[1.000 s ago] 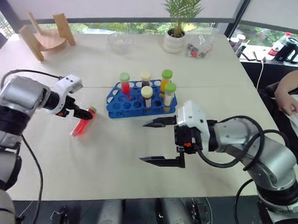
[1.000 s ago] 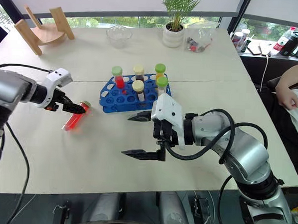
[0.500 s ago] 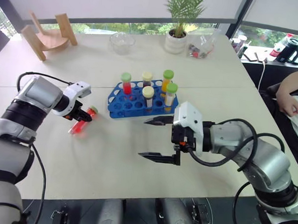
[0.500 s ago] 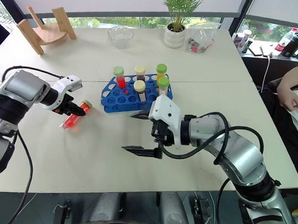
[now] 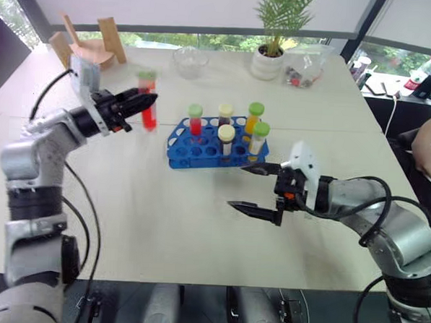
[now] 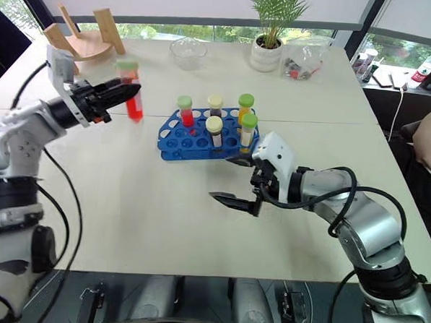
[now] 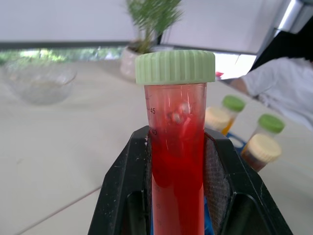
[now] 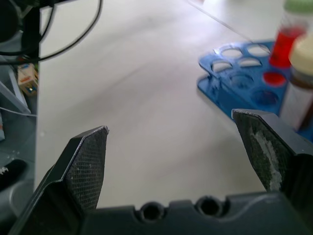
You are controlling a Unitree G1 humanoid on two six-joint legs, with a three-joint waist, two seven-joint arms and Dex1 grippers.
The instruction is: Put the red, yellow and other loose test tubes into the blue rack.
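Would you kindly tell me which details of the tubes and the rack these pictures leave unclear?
- Red tube: its lower end, in the left wrist view, is cut off by the picture's edge and flanked by the left gripper's fingers.
- Blue rack: its far side runs off the right wrist view.
- Cream-capped tube: its label's print is too small in the head views.
- Bag by the plant: contents too small.

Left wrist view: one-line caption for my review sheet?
Left gripper shut on upright red test tube with green cap, blue rack behind.
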